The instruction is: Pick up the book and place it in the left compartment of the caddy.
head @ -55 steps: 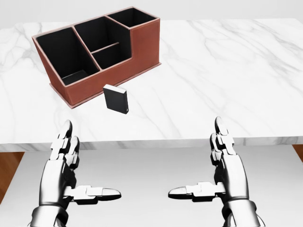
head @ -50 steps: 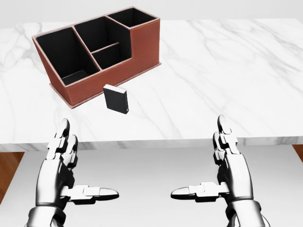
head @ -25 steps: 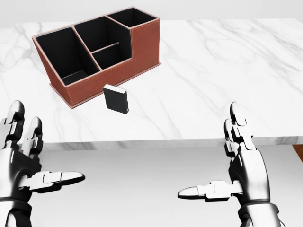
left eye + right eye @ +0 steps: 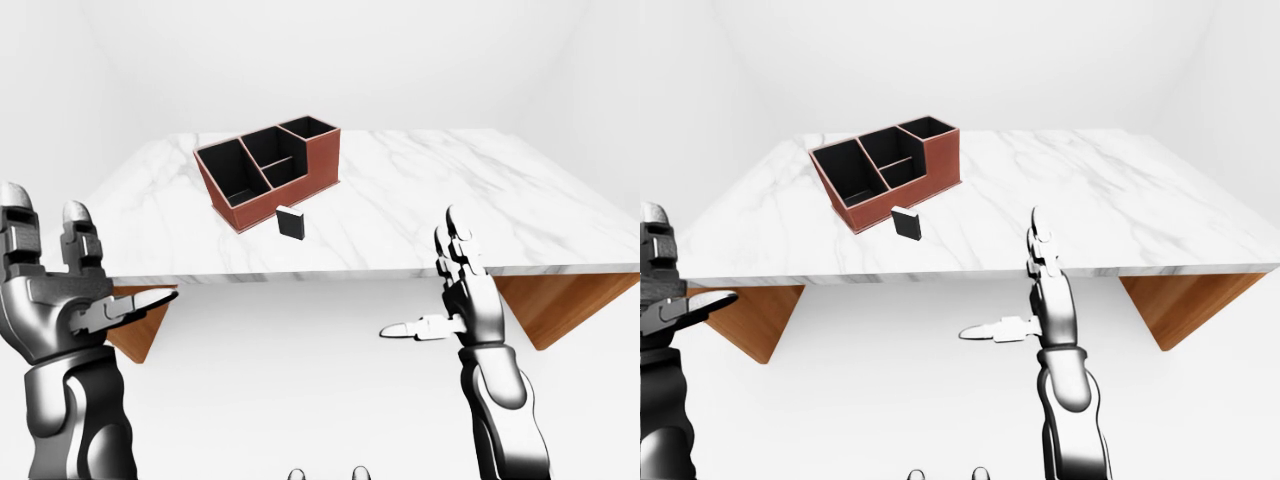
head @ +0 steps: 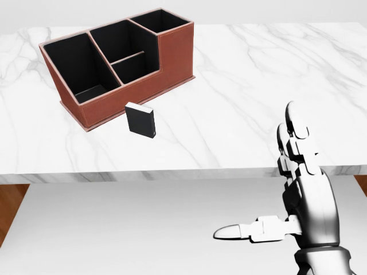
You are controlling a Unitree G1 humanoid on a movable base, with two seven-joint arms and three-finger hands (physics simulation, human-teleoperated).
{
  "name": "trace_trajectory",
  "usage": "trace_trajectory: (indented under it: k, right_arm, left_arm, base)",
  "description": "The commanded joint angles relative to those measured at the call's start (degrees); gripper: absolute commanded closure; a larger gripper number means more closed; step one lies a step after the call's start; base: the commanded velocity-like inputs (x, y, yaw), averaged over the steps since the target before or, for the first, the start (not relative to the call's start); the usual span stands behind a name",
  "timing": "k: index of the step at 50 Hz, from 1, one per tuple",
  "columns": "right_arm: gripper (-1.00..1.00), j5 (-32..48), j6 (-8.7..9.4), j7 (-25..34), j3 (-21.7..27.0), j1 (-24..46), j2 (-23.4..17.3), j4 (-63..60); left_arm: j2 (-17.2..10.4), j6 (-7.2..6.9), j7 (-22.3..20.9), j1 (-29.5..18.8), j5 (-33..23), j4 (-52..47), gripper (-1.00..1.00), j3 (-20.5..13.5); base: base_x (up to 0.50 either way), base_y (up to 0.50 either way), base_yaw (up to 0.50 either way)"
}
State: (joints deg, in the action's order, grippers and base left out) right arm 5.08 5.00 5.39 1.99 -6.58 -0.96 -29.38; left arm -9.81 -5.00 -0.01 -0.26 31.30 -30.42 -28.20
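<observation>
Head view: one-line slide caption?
Open right hand raised short of the marble table; black book upright beside caddy.

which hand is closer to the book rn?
Right, narrowly. In the left-eye view the right hand is open below and right of the book, short of the table edge. The left hand, also open, sits farther off at the lower left.

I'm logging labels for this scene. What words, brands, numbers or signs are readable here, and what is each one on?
None can be read.
Book: plain black cover, no title showing.
Caddy: plain brown walls, no mark.
Table: only marble veining.
</observation>
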Motion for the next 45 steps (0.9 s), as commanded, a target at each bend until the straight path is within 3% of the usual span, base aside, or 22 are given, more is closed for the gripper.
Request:
trace_trajectory:
  k: [1, 45]
  right_arm:
    - [-1.00, 1.69, 0.00, 0.19, -1.21, -0.52, 0.01, -1.19]
    - [-1.00, 1.23, 0.00, -0.01, -1.39, 0.03, 0.20, -2.12]
  left_arm:
    - [-0.98, 0.00, 0.70, -0.04, 2.70, -2.06, -1.00, -2.62]
    - [-1.17, 0.00, 0.81, -0.01, 3.01, -2.27, -1.00, -2.96]
  base:
    - [0.00, 0.00, 0.00]
    - [0.00, 0.48, 0.00]
